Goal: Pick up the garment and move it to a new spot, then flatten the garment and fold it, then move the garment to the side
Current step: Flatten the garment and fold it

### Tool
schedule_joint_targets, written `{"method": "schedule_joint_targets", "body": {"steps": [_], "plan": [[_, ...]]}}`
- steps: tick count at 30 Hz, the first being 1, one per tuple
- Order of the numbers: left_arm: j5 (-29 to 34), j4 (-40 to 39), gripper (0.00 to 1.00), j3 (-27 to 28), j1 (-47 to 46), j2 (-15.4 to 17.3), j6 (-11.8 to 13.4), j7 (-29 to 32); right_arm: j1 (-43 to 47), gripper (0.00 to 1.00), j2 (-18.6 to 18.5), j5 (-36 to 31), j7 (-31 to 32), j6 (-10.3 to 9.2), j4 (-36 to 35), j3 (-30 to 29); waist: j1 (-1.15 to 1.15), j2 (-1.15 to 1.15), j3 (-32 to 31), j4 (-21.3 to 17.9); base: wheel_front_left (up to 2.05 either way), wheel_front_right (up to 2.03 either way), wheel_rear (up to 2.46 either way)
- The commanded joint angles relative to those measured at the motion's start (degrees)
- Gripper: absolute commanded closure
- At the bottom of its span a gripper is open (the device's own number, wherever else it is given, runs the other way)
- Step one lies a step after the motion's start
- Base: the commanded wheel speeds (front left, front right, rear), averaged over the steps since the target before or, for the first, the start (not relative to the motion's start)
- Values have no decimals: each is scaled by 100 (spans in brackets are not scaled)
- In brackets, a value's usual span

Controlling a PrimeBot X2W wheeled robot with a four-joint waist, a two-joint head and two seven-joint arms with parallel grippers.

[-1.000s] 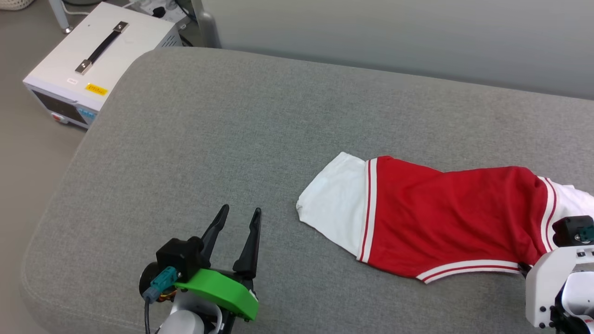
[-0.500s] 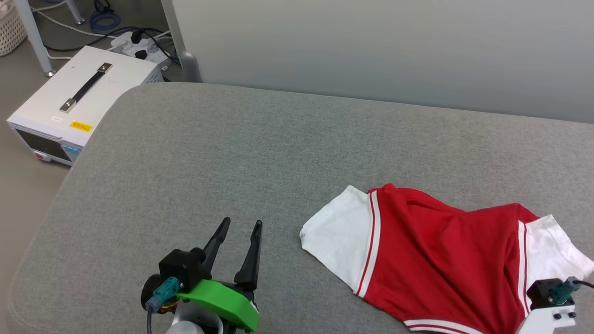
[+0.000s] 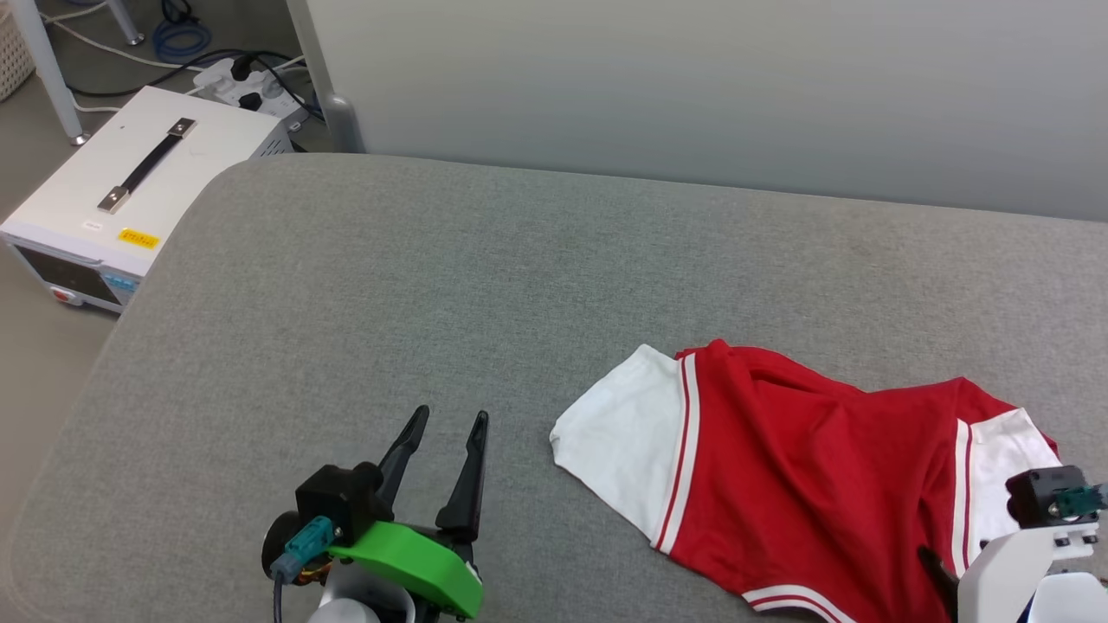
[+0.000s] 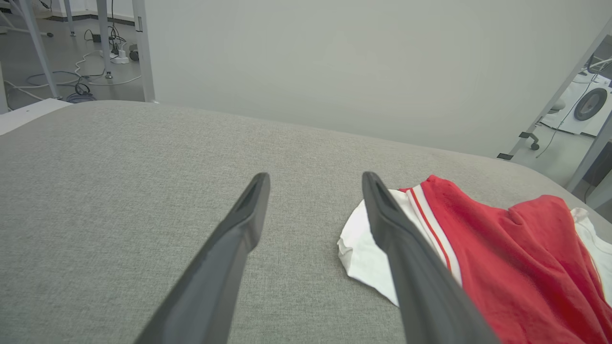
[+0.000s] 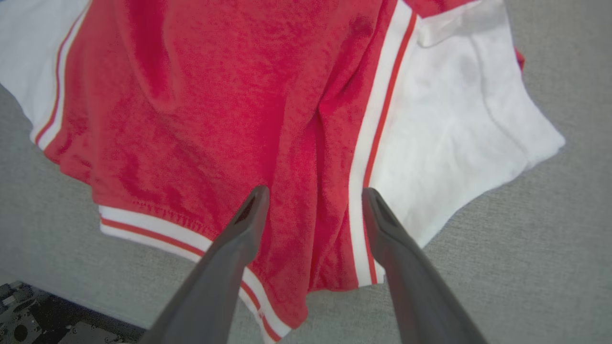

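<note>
The garment, a red jersey with white sleeves and red-and-white trim, lies rumpled on the grey padded surface at the lower right. Its left sleeve lies spread out flat. My right gripper hovers open just above the red fabric near the right sleeve seam, holding nothing. In the head view its white wrist covers the garment's lower right corner. My left gripper stands open over bare surface, a short way left of the left sleeve. The left wrist view shows the garment just right of the left gripper.
A white equipment box with a black handle sits on the floor beyond the surface's far left corner, with a power strip and cables behind it. A grey partition runs along the far side. The surface's near edge lies just in front of the hem.
The right gripper has opened and let go of the garment, which was pulled taut and now lies slumped. The head camera has shifted. The left gripper has not moved.
</note>
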Motion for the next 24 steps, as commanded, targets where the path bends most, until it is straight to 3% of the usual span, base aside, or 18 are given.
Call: {"method": "schedule_joint_targets", "body": {"steps": [1, 6, 13, 24], "plan": [[3, -10, 0, 13, 73, 14, -16, -33, -147, 0, -52, 4, -213, -4, -81, -46, 0, 0, -40, -62, 0, 0, 0], [134, -83, 0, -34, 64, 52, -16, -33, -335, 0, -332, -271, -1450, -4, -193, 1, 0, 0, -36, -224, 0, 0, 0], [153, 89, 0, -326, -125, 110, -16, 69, -398, 0, -142, -451, -2789, -4, -83, -131, 0, 0, 177, -514, 0, 0, 0], [262, 35, 0, -567, -908, 307, 311, 2423, -538, 0, 32, -527, -3275, -4, -25, -71, 0, 0, 659, -972, 0, 0, 0]]}}
